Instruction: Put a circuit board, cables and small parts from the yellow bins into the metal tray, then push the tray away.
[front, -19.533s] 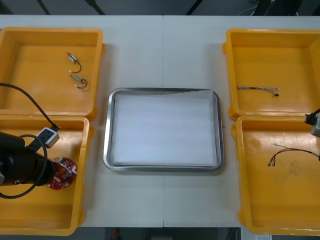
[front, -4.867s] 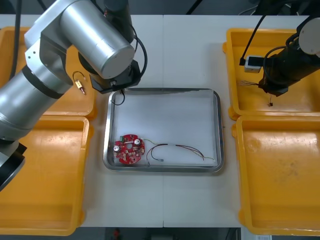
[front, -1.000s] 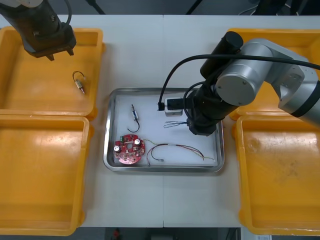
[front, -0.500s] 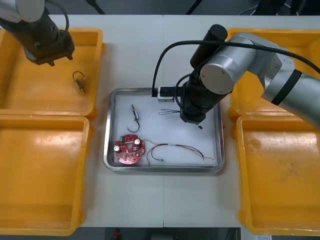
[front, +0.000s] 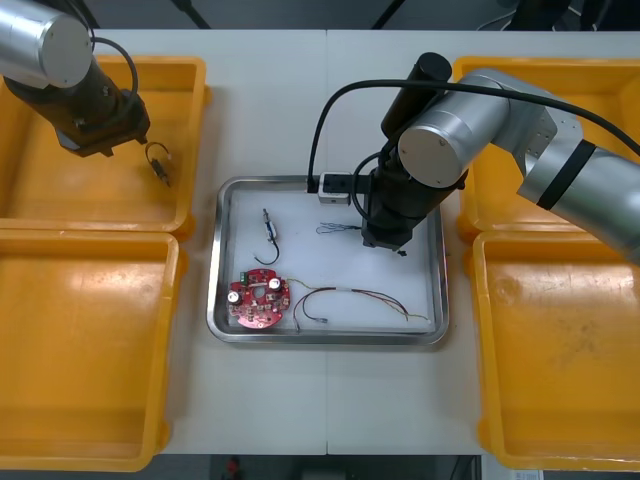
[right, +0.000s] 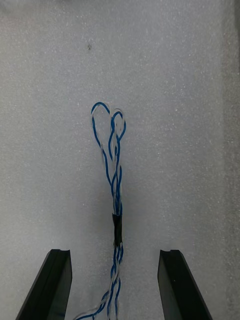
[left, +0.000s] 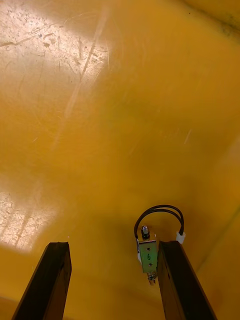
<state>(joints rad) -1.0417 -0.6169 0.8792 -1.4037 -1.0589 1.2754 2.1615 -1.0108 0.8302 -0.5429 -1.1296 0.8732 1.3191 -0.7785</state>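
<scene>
**Cable laid in the tray; last small part next**

Your right gripper (right: 114, 253) stands with its jaws spread wide and nothing between the pads. The twisted blue and white cable (right: 116, 200) lies flat on the white liner, running up the middle of the gap with clear space to each finger. In the front view the right gripper (front: 385, 236) sits low over the far half of the metal tray (front: 325, 340), and the cable (front: 338, 228) stretches from it toward the tray's centre.

Your left gripper (left: 114, 245) is also spread and holds nothing. A small metal part (left: 148, 253) with a black wire loop lies on the bin floor within the gap, but well off-centre, just beside one finger. From above, the left gripper (front: 100, 138) hangs over the far yellow bin (front: 60, 100) on your left, with that part (front: 158, 165) near the bin's inner wall.

The tray already holds a round red circuit board (front: 258, 298), a thin reddish cable (front: 355, 298) beside it, and another small metal part (front: 269, 225) with a black lead.

I judge the loading to be nearly done, with the cable drop finished and the second small part still to be grasped.

- **Right arm:** lift straight up so that neither finger drags the cable.
- **Left arm:** shift sideways to centre the part in the gap, then come down and close. As it stands, one finger would likely land on the part.

The push comes after that.
</scene>
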